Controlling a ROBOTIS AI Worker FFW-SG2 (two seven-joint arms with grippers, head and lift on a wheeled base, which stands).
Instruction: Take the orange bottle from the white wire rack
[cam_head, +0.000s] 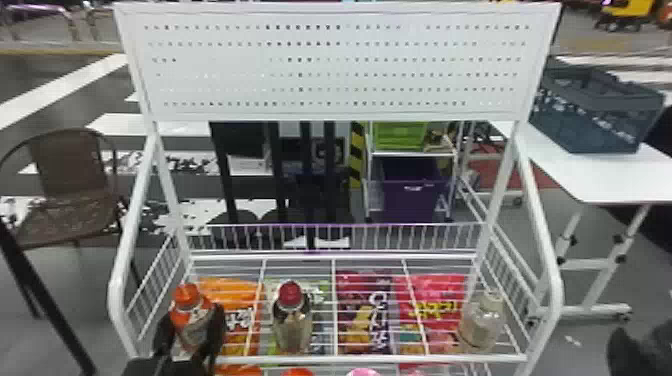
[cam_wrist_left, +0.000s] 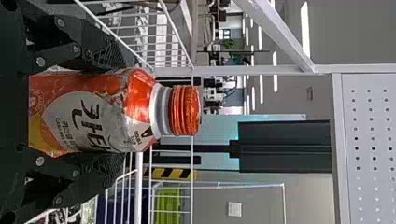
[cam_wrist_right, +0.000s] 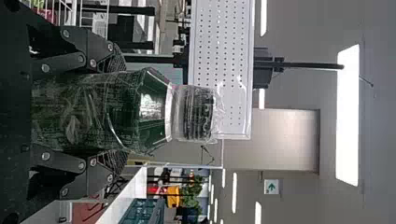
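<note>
The left gripper (cam_head: 192, 320) is clamped on the orange bottle (cam_wrist_left: 81, 112), a finger pressed against either side of its body, with the orange cap (cam_wrist_left: 185, 110) sticking out beyond the fingertips. The bottle is roughly upright at the near left corner of the white wire rack (cam_head: 375, 359); whether its base touches the shelf wires cannot be told. The right gripper (cam_head: 620, 347), beyond the rack's near right side, grips a dark green bottle (cam_wrist_right: 88, 112) with a black cap and a clear film over it. On the rack's shelf, a red-capped bottle (cam_head: 292, 322) stands to the right of the orange one, and a clear bottle (cam_head: 481, 322) stands at the right end. Orange, green, purple and red snack bags show through the wires, left to right. A perforated white panel (cam_head: 325, 65) spans the uprights above. Farther right, a dark blue-grey crate (cam_head: 595, 115) sits on a white table (cam_head: 615, 177); a brown chair (cam_head: 70, 165) stands to the left.
</note>
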